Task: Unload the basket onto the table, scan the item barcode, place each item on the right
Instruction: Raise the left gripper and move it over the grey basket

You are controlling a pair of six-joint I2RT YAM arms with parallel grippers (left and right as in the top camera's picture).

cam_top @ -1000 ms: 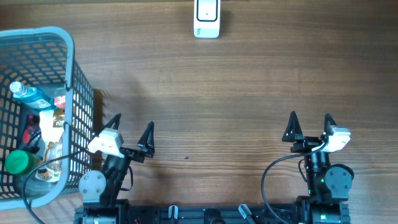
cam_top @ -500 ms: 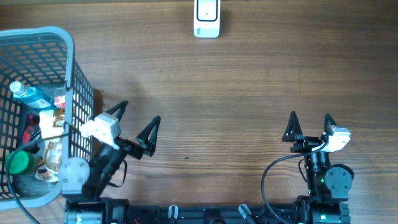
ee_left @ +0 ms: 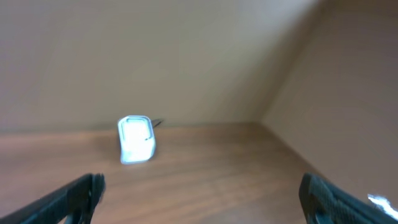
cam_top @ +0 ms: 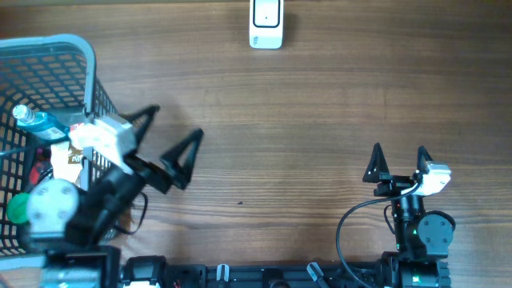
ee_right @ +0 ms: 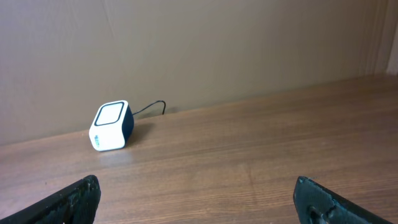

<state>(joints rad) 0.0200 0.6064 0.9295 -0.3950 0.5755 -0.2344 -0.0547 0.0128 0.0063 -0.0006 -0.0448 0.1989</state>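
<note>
The basket (cam_top: 90,72) is cut off at the left edge, and the left arm covers part of it. The items (cam_top: 62,164) lie inside; a bottle (cam_top: 36,122) and a green cap (cam_top: 16,210) can be told apart. The left wrist view is blurred. The scanner (cam_top: 266,24) stands at the tabletop's (cam_top: 320,104) far edge, well apart from both tools. The left tool (cam_top: 177,120) hangs open and empty just beside the basket wall. The right tool (cam_top: 398,149) is open and empty near the front edge. Bare wood lies between tools and scanner.
</note>
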